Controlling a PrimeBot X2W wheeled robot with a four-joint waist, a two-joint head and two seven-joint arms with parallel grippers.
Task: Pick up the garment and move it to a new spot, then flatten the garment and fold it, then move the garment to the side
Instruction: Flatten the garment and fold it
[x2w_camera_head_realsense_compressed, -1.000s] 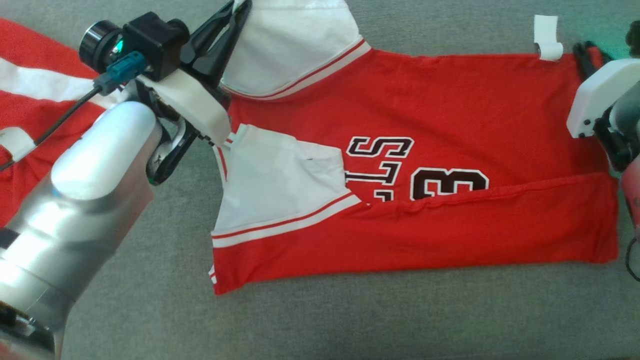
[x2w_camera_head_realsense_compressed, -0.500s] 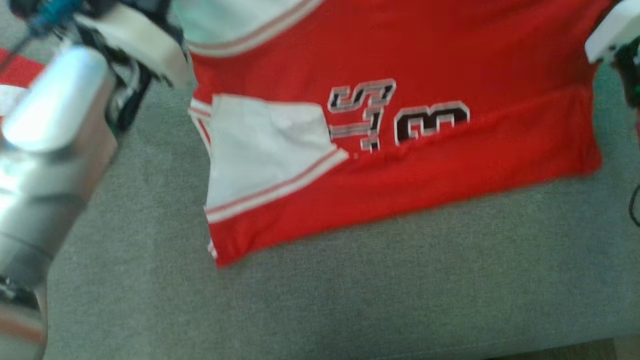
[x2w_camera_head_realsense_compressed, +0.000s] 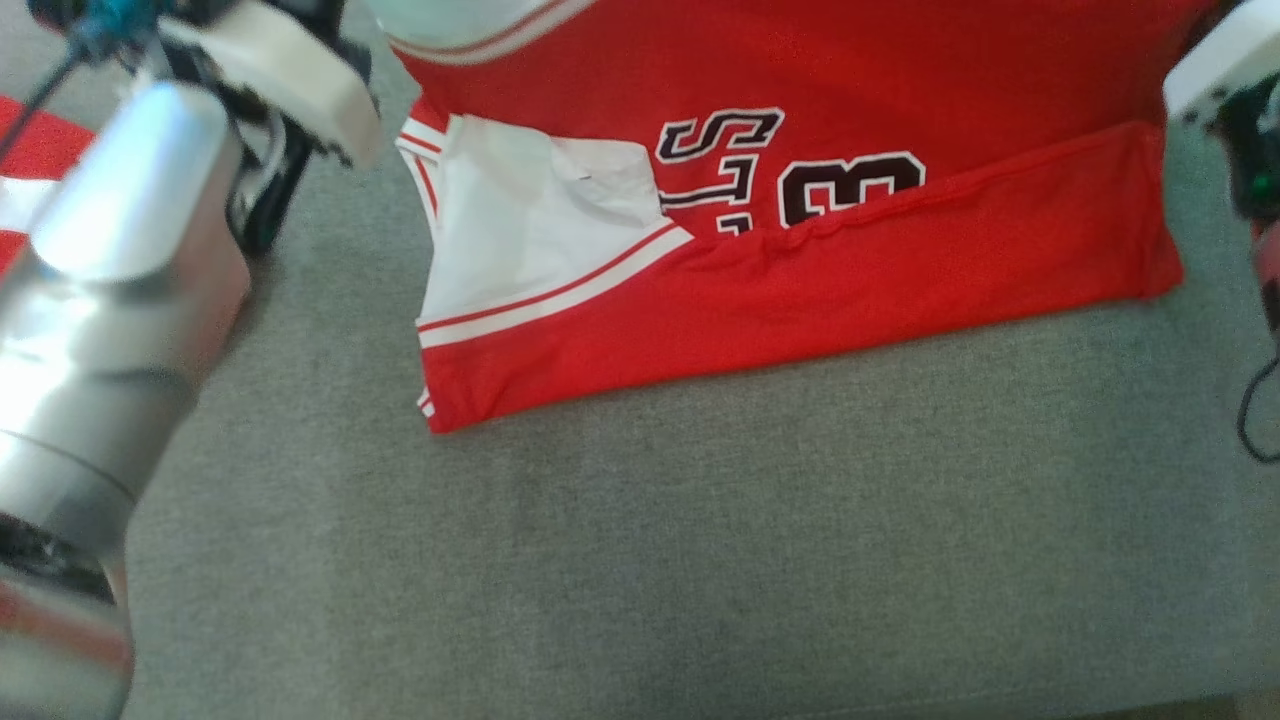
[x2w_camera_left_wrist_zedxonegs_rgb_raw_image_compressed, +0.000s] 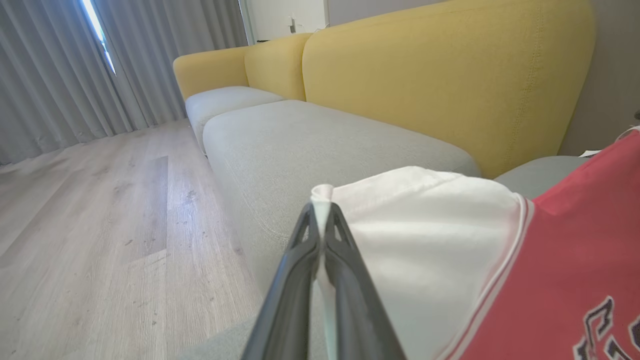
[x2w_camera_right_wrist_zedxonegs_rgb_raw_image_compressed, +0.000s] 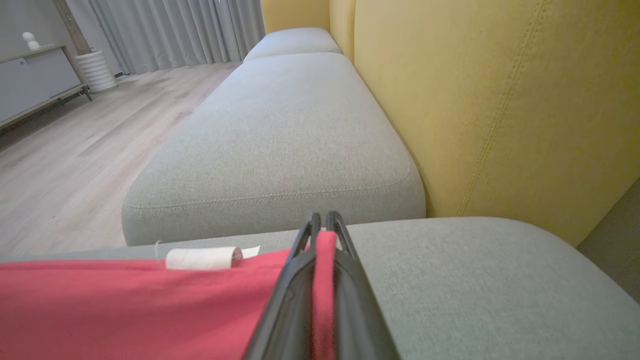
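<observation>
Head camera has shifted: the garment (x2w_camera_head_realsense_compressed: 850, 290) now sits up toward 12 o'clock, with more grey cushion (x2w_camera_head_realsense_compressed: 700, 560) showing at 6. The right gripper (x2w_camera_right_wrist_zedxonegs_rgb_raw_image_compressed: 322, 220), jaws apart a second ago, has closed on the red hem. The garment's near edge was almost level and now slants up toward 3 o'clock. The left forearm (x2w_camera_head_realsense_compressed: 110, 300) now looms larger at 9 o'clock.

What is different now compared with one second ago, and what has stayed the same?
The right gripper has closed on the red hem of the jersey; a second ago its jaws were still apart. The head camera has moved, so the whole picture shifted. Unchanged: the left gripper stays shut on the white sleeve, and the near flap stays folded over the lettering.
</observation>
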